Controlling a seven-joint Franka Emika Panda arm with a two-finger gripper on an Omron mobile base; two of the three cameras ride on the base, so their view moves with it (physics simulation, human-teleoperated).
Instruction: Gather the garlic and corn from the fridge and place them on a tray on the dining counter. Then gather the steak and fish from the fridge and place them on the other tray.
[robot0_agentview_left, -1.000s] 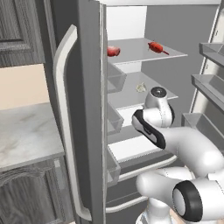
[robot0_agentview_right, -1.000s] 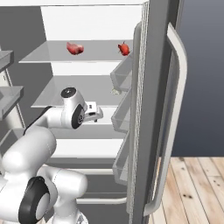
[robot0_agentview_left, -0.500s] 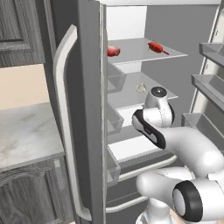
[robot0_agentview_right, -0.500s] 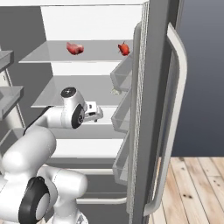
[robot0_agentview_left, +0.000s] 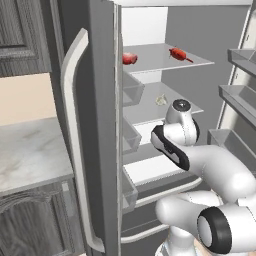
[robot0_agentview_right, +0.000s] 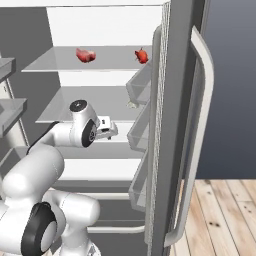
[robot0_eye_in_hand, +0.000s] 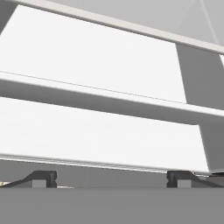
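The fridge (robot0_agentview_left: 95, 125) stands open with both doors swung wide. The tiny off-white garlic (robot0_agentview_left: 161, 100) (robot0_agentview_right: 131, 104) lies on the middle shelf. On the top shelf sit the red steak (robot0_agentview_left: 129, 58) (robot0_agentview_right: 85, 55) on the left and a red fish (robot0_agentview_left: 180, 54) (robot0_agentview_right: 142, 55) on the right. My gripper (robot0_agentview_right: 113, 131) (robot0_eye_in_hand: 111, 178) is open and empty, reaching into the fridge at the height of the middle shelf's front edge. It is below and left of the garlic in the right base view. The corn, both trays and the dining counter are out of view.
Door bins (robot0_agentview_right: 140, 130) line the right door close beside my hand, and more bins (robot0_agentview_left: 240, 100) hang on the other door. White lower shelves (robot0_eye_in_hand: 100, 131) lie ahead of the fingers. A marbled wall counter (robot0_agentview_left: 30, 150) sits left of the fridge, and wood floor (robot0_agentview_right: 225, 215) to the right.
My hand has stayed practically still; the jaws stay open and the food has not moved.
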